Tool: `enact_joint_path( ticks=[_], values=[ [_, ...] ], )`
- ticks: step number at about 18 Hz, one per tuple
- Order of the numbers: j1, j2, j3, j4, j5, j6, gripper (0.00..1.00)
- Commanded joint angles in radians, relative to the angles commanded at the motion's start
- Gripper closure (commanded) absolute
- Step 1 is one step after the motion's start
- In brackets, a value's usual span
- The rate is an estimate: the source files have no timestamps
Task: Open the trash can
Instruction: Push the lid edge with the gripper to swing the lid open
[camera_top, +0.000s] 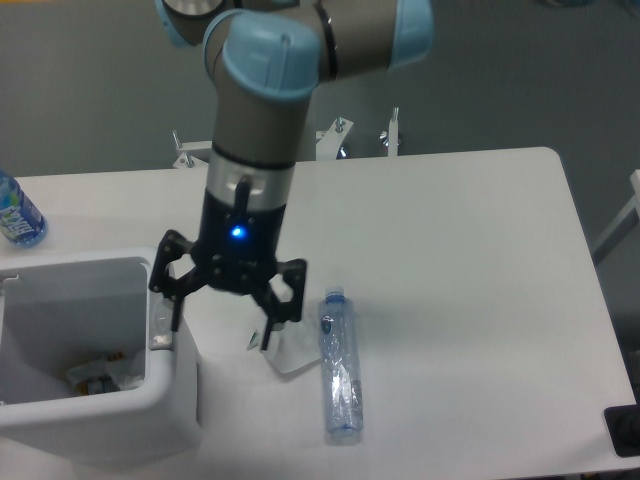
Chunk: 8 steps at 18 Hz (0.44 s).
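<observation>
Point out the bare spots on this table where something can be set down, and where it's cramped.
Widest bare stretch: the table right of the lying bottle, out to the right edge. Also bare: the far strip behind the arm, between the blue-labelled bottle and the far right corner. Cramped: front left, where the open tool hangs between the trash can and the lying bottle.

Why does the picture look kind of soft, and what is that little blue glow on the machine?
In the fixed camera view everything is slightly blurred and grainy, edges soft. The glow is a small blue light on the gripper, whose jaws stand spread. Light is even; a faint shadow lies beside the trash can, and the lying bottle shows dull glints.
</observation>
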Motion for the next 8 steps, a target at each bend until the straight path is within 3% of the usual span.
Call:
enact_joint_path(
  ticks=[1, 5, 8],
  values=[
    [0.006, 0.005, -0.011, -0.012, 0.038, 0.072, 0.0],
    [0.057, 0.031, -0.025, -0.149, 0.122, 0.301, 0.0],
    [0.091, 0.032, -0.032, -0.175, 0.125, 0.402, 0.0]
  ],
)
